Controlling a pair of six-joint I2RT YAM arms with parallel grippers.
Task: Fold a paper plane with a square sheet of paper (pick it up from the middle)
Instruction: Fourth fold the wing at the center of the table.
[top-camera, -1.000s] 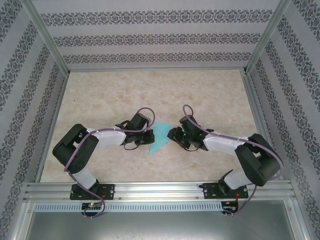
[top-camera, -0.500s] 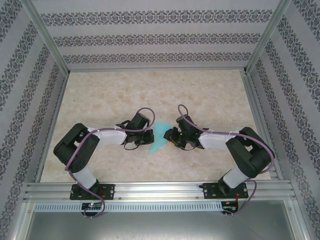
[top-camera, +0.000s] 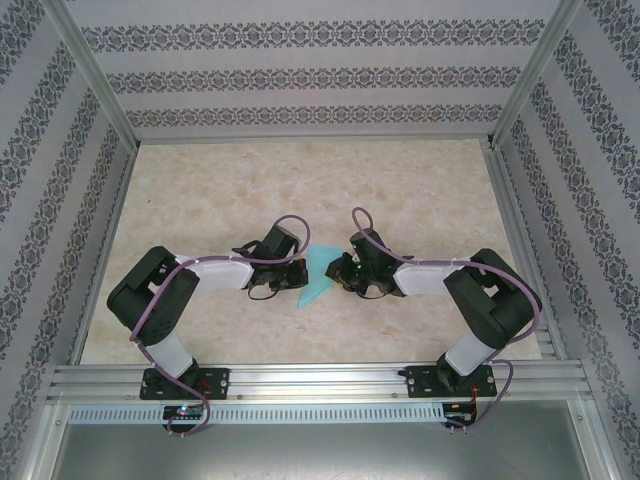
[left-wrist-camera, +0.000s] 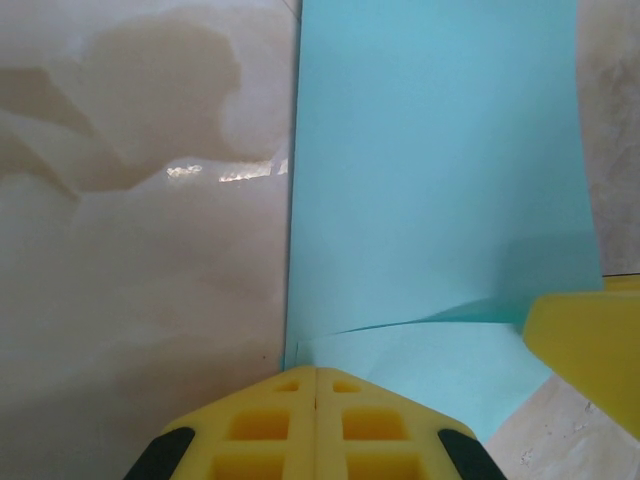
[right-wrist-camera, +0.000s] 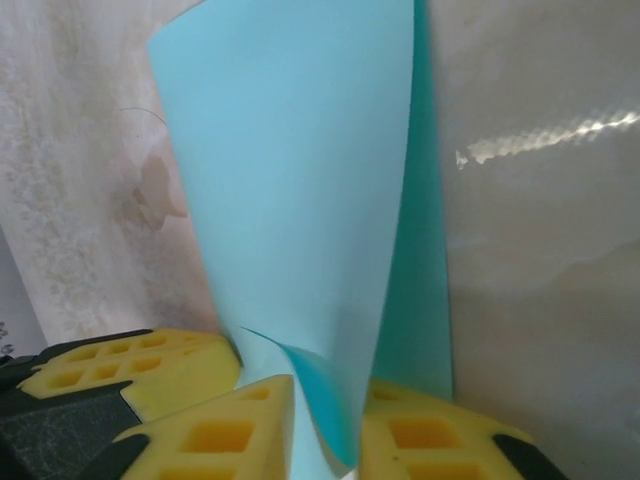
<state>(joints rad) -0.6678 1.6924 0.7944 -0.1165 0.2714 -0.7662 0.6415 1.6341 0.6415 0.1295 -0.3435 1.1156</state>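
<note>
I'm looking down at a pale, marbled table (top-camera: 300, 180) closed in by walls of grey patterned wallpaper (top-camera: 300, 75), with an aluminium rail (top-camera: 320, 385) along the near edge where both arms are bolted. The left arm (top-camera: 170, 300) and the right arm (top-camera: 480, 300) both reach inward and meet halfway between the table's left and right edges, somewhat closer to the near edge than the far one.

The square sheet of paper (top-camera: 318, 275) sits between them, turquoise, partly creased, one point aimed at the near edge. In the left wrist view it lies flat on the table, with a folded flap (left-wrist-camera: 420, 355) across its nearer part.

The left gripper (left-wrist-camera: 316, 375) is closed, its yellow pads pressed together, tip at the sheet's near left corner. I cannot tell whether it pinches the paper or merely presses on it. A yellow finger (left-wrist-camera: 590, 350) of the other arm touches the sheet's right edge.

The right gripper (right-wrist-camera: 330, 400) is narrow, and a raised, curling part of the sheet stands between its pads (right-wrist-camera: 240, 425), touching both. The left arm's pad (right-wrist-camera: 110, 370) lies just beside it.
</note>
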